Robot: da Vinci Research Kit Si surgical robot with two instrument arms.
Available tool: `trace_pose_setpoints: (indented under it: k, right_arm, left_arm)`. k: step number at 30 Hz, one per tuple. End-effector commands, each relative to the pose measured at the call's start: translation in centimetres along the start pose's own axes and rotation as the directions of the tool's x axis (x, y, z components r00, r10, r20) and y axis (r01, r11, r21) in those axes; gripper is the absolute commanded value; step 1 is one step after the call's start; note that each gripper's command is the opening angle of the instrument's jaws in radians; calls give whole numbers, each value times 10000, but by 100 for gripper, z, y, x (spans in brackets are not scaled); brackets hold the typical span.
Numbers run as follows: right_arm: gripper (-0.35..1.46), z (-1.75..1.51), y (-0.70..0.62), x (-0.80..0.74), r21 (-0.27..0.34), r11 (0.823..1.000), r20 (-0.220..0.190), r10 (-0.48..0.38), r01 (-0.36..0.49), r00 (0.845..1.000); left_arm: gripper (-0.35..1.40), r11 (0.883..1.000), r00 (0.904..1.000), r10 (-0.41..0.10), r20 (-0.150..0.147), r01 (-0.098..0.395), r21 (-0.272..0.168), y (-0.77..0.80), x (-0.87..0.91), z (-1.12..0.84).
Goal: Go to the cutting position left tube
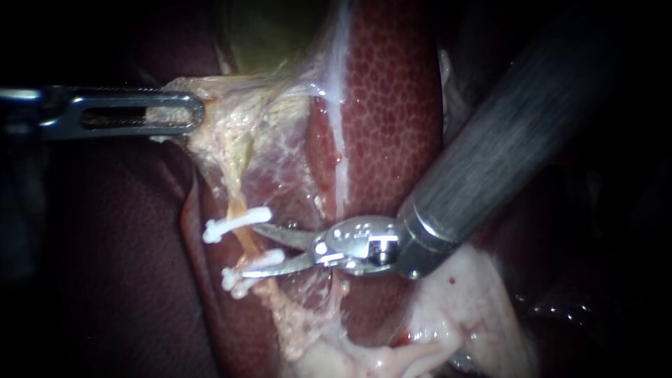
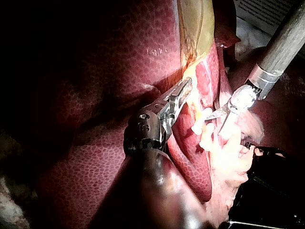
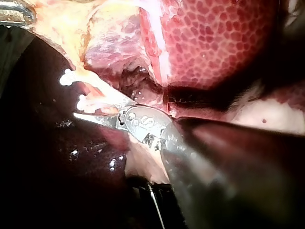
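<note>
Endoscope view, far left: left instrument (image 1: 190,112) lying level, slotted jaws clamped on a fold of pale tissue (image 1: 217,140) stretched down from the yellow-green gallbladder (image 1: 266,35). Lower, toward the middle: thin orange tube (image 1: 243,239) running down that tissue, crossed by two white clips, upper clip (image 1: 236,222) and lower clip (image 1: 246,274). Between the clips, on the tube's right side: right instrument (image 1: 252,250), blades apart with a clear gap, tips reaching the tube, nothing gripped. Blades touching the tube or not: cannot tell. Behind the blades: red mottled liver (image 1: 392,105). Upper right: thick grey shaft (image 1: 504,140) slanting in.
</note>
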Motion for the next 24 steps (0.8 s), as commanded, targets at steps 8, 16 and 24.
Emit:
trace_pose_setpoints:
  k: [8,16,24]
  right_arm:
    - [133,6,4,3,100,9999,580,34,-40,9983]
    - [125,9,7,8,677,9977,1175,-141,62,9930]
    - [125,21,19,14,1296,9915,1320,-65,-108,9912]
  left_arm:
    - [-35,10000,10000,0,3,0,-6,0,0,1]
    - [-35,10000,10000,-4,8,4,-17,-2,0,1]
    - [-35,10000,10000,52,12,-52,-26,-3,0,3]
